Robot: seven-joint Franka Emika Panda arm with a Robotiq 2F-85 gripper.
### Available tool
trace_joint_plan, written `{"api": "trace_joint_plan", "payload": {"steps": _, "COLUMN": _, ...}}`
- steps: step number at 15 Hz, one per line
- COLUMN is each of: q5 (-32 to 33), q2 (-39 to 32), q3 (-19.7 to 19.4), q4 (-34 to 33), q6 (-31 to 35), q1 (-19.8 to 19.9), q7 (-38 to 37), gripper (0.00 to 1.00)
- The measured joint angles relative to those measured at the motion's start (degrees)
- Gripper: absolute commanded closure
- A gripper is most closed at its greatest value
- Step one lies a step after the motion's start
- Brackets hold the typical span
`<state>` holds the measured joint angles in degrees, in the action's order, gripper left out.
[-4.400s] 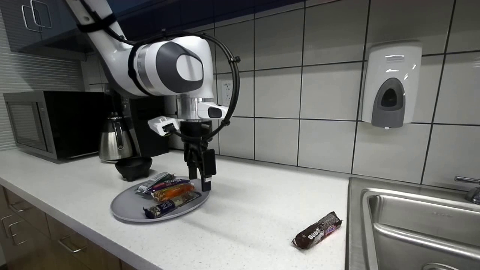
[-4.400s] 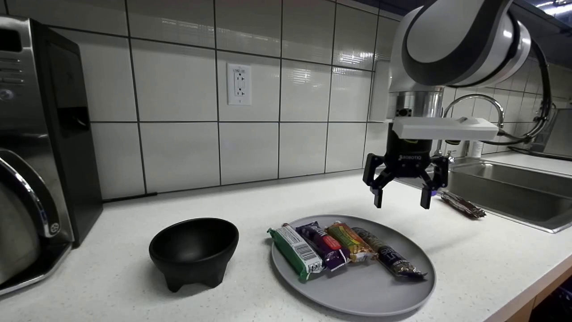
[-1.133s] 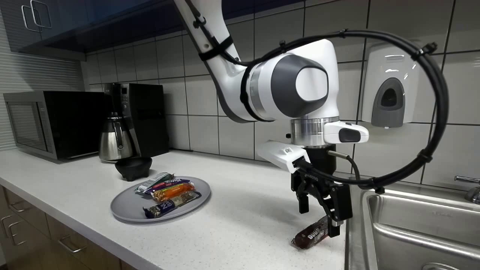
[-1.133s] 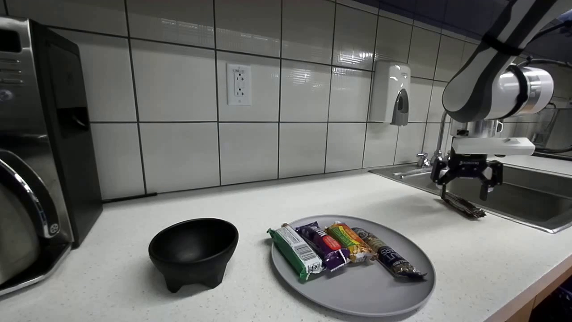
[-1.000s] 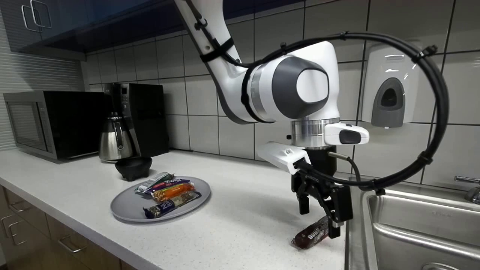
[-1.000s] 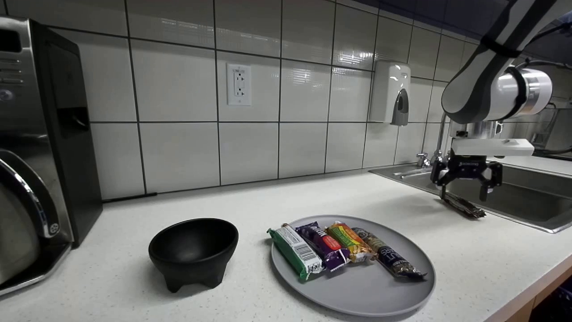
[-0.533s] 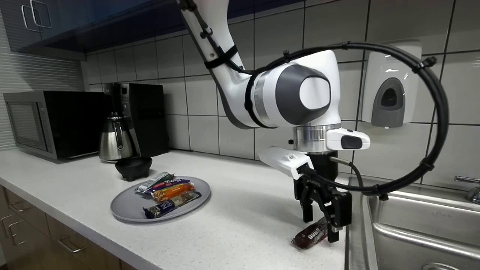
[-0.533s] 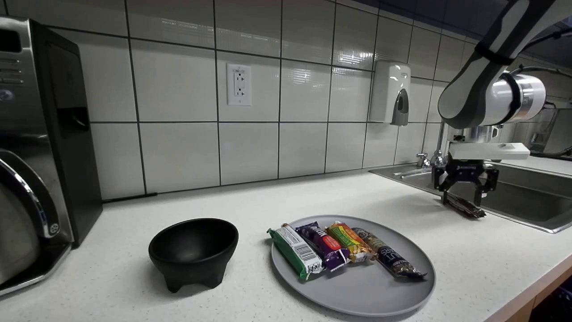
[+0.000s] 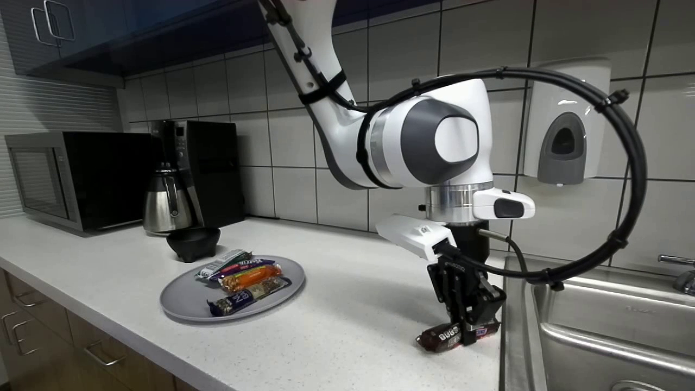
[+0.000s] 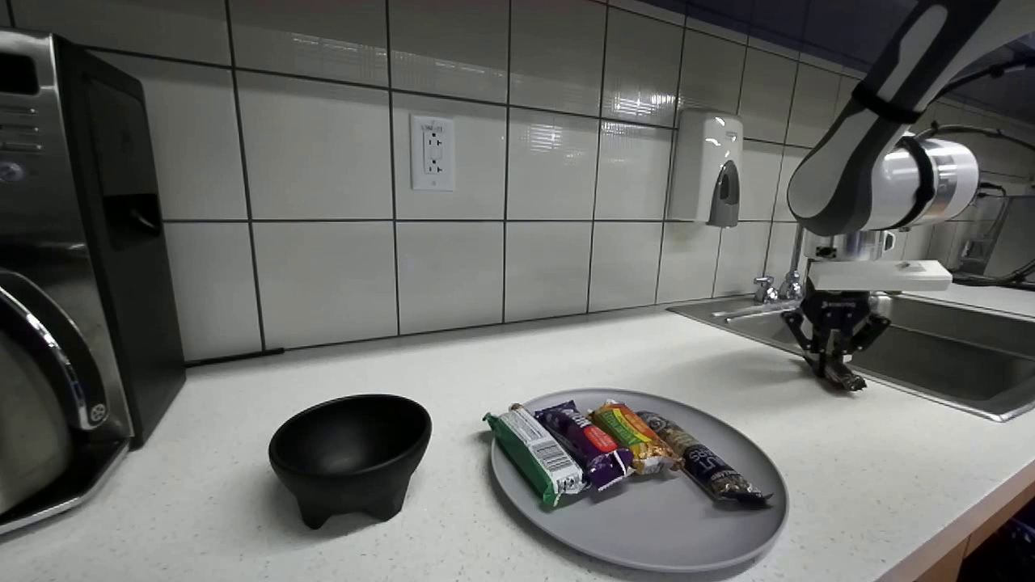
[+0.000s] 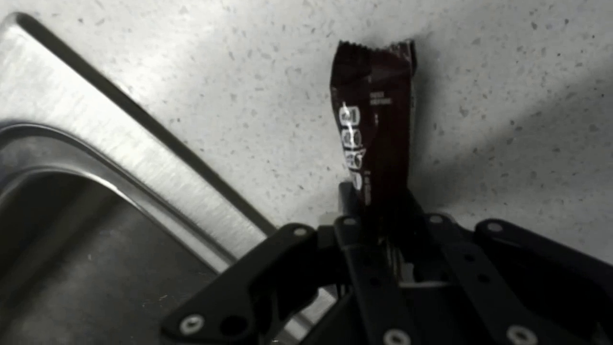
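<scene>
A bar in a dark brown wrapper (image 9: 437,338) lies at counter level beside the sink, and my gripper (image 9: 463,331) is closing on its middle from above. In the wrist view the bar (image 11: 378,120) runs up and away from between the two fingers, its crimped end over the speckled counter; the rest of it is hidden by the gripper. Whether it still rests on the counter I cannot tell. A round grey plate (image 10: 639,537) holds a green-and-white bar (image 10: 538,453), a purple bar (image 10: 584,440), an orange bar (image 10: 635,436) and a dark blue bar (image 10: 707,462), side by side.
A steel sink (image 9: 513,336) borders the gripper closely. Beyond the plate stand a black footed bowl (image 10: 350,453), a steel carafe (image 9: 163,209) and a microwave (image 9: 35,182). A soap dispenser (image 9: 567,119) hangs on the tiled wall behind the arm.
Earlier my gripper was over the plate's edge. It moved to the brown bar, lowered with fingers apart, then began closing on it within the last half second; the bar turned slightly.
</scene>
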<state>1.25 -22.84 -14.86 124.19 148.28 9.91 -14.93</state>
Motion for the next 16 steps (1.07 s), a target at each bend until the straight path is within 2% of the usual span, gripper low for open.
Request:
{"api": "trace_joint_plan", "payload": {"steps": 7, "q5": 0.14, "q2": 0.44, "q3": 0.02, "q4": -0.38, "q6": 0.04, "q1": -1.19, "q7": 0.05, "gripper": 0.96}}
{"api": "trace_joint_plan", "payload": {"steps": 16, "q5": 1.96, "q2": 4.0, "q3": 0.14, "q4": 0.72, "q6": -0.03, "q1": -8.11, "q7": -2.27, "gripper": 0.96}}
